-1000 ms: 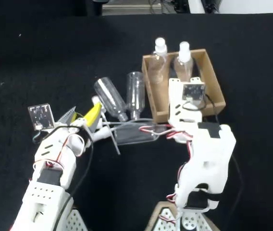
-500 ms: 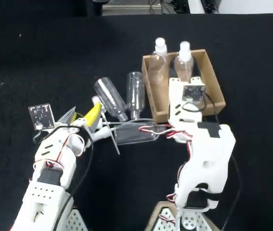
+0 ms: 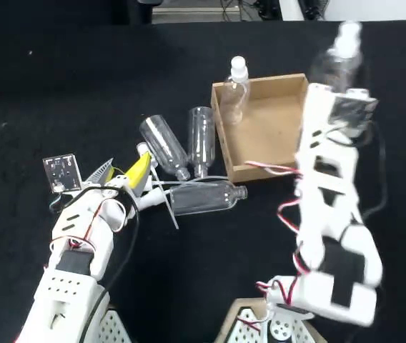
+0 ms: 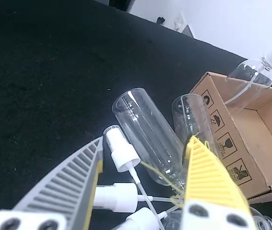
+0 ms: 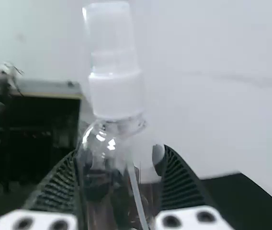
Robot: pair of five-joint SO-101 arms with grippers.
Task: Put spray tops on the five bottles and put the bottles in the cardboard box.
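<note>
High view, as we log it: right hand (image 3: 335,82) clamped on one capped bottle (image 3: 340,53), held aloft near a far corner of the one cardboard box (image 3: 260,170). One standing bottle (image 3: 236,93), capped, sits in the box's other far corner, with open floor beside it. Left hand (image 3: 122,170) spread wide, holding nothing. Three spray tops (image 4: 121,152) lie beside its yellow finger. Three uncapped bottles (image 3: 164,146) lie just beyond it, toward the box. Black bench (image 3: 60,86) runs wide on its other side.
</note>
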